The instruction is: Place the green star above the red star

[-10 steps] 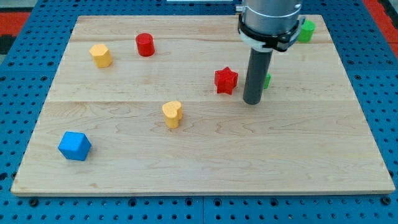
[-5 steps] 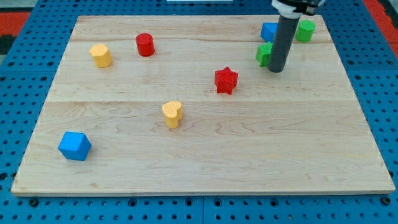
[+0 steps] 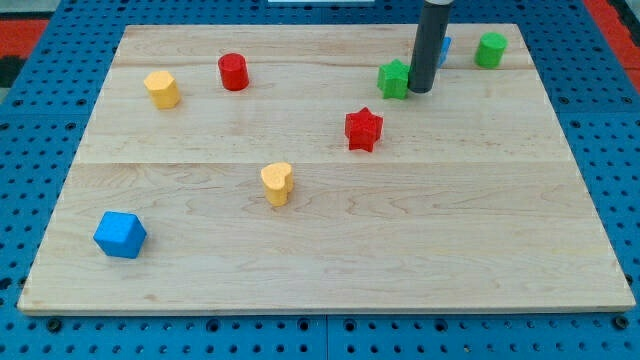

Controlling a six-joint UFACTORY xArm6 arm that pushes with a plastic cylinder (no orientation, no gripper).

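The green star (image 3: 394, 79) lies on the wooden board (image 3: 330, 250), up and slightly right of the red star (image 3: 364, 129). My tip (image 3: 421, 90) touches the green star's right side. The dark rod rises from there out of the view's top. The red star sits near the board's middle, well apart from the tip.
A blue block (image 3: 443, 46) is partly hidden behind the rod. A green cylinder (image 3: 490, 49) stands at the top right. A red cylinder (image 3: 233, 71) and a yellow block (image 3: 161, 88) are at the top left. A yellow heart (image 3: 277, 183) and a blue cube (image 3: 120, 234) lie lower left.
My tip has swung from right of the red star up and then left, pushing the green star up and to the left, closer to above the red star.
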